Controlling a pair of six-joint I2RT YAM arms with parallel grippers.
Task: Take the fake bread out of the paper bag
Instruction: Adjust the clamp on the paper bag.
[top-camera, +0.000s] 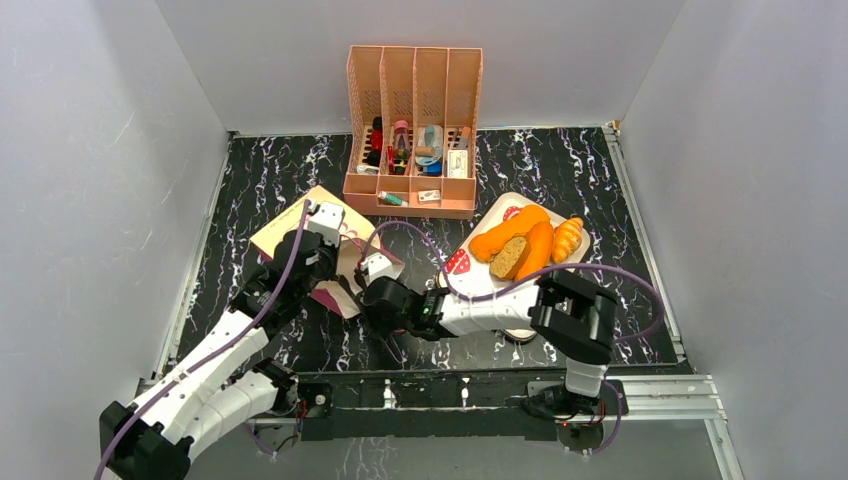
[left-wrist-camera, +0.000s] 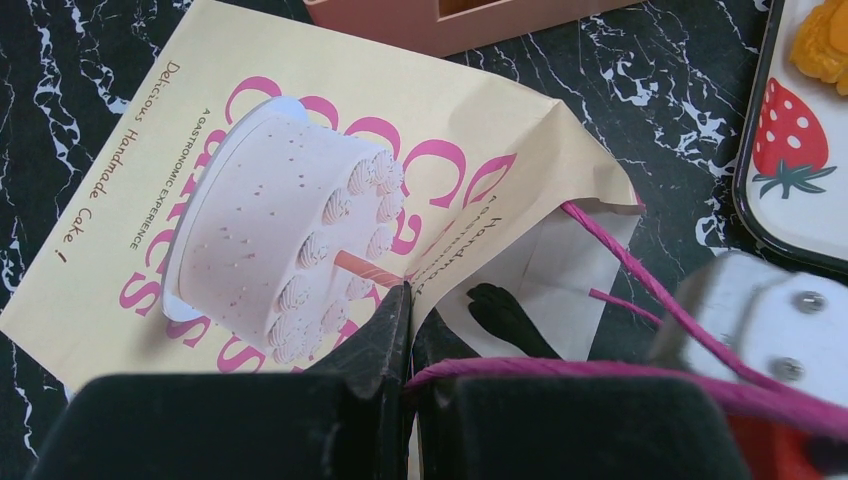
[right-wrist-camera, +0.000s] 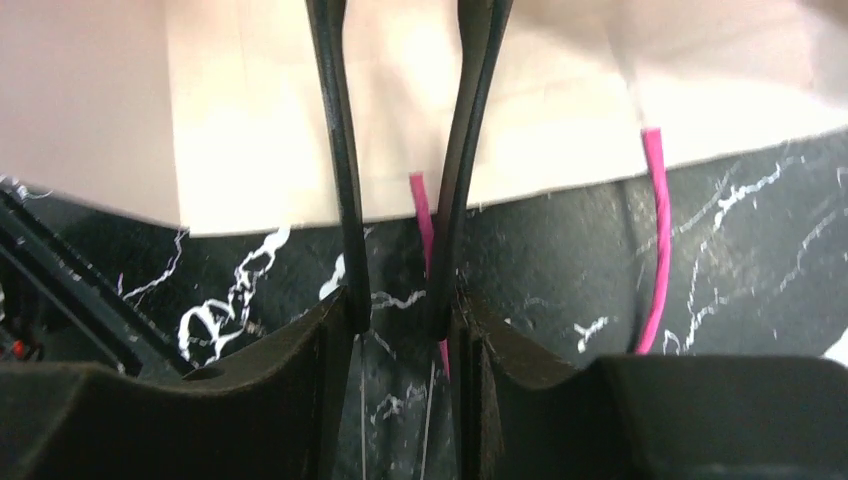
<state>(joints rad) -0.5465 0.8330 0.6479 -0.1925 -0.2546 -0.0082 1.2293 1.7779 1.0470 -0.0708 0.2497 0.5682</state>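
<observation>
The paper bag (top-camera: 285, 232) lies flat on the dark marble table, cake print up in the left wrist view (left-wrist-camera: 200, 200), mouth toward the right. My left gripper (top-camera: 345, 255) (left-wrist-camera: 408, 300) is shut on the upper edge of the bag's mouth; a pink cord handle (left-wrist-camera: 640, 265) drapes over it. My right gripper (top-camera: 368, 275) (right-wrist-camera: 405, 20) is open, a pair of black tongs between its fingers (right-wrist-camera: 338, 150), their tips reaching into the mouth. One tip of the tongs shows inside the bag (left-wrist-camera: 505, 315). The fake bread lies on a tray: two long loaves (top-camera: 512, 232), a croissant (top-camera: 567, 238) and a brown slice (top-camera: 507, 258). I see no bread in the bag.
The strawberry-print tray (top-camera: 468, 265) (left-wrist-camera: 800, 190) sits right of the bag. A peach slotted file organiser (top-camera: 413, 130) with small items stands at the back centre. Grey walls close in the table on three sides. A second pink cord (right-wrist-camera: 655, 230) lies on the table.
</observation>
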